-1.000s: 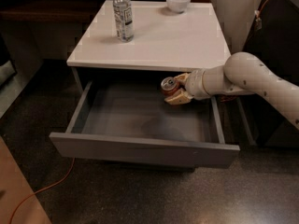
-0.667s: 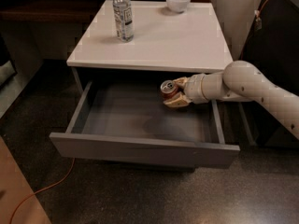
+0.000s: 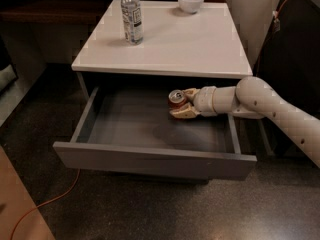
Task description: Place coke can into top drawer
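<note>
The coke can [image 3: 176, 99], red with a silver top, is held tilted between the fingers of my gripper [image 3: 182, 104]. The gripper is shut on the can and hangs over the inside of the open top drawer [image 3: 150, 160], near its back right part. The white arm reaches in from the right. The drawer is pulled far out of the white-topped cabinet [image 3: 200, 49] and its grey floor shows. I cannot tell whether the can touches the drawer floor.
A clear plastic bottle [image 3: 132, 15] stands on the cabinet top at the back left. A white bowl [image 3: 191, 1] sits at the back middle. An orange cable [image 3: 45, 204] runs over the floor at the lower left. Dark furniture stands to the right.
The gripper with the can has moved slightly left and lower, deeper into the drawer. The drawer, bottle and bowl have not moved.
</note>
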Controlling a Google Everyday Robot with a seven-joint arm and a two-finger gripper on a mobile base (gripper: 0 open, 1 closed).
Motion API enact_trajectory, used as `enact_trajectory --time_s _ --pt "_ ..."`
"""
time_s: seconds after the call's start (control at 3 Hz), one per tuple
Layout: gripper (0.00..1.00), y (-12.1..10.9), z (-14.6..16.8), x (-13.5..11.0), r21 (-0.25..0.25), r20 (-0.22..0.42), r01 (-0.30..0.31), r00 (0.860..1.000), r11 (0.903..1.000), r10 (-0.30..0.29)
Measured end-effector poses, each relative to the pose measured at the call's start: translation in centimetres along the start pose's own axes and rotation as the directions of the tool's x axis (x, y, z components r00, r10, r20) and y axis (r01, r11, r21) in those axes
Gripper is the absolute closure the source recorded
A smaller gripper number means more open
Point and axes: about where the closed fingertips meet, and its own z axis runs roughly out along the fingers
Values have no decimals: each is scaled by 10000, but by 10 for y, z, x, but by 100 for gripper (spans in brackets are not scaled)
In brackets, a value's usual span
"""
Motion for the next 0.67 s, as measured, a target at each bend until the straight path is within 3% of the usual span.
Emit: enact_trajectory --time_s 0.67 --pt "100 13 18 24 -569 62 -1329 9910 9895 1334"
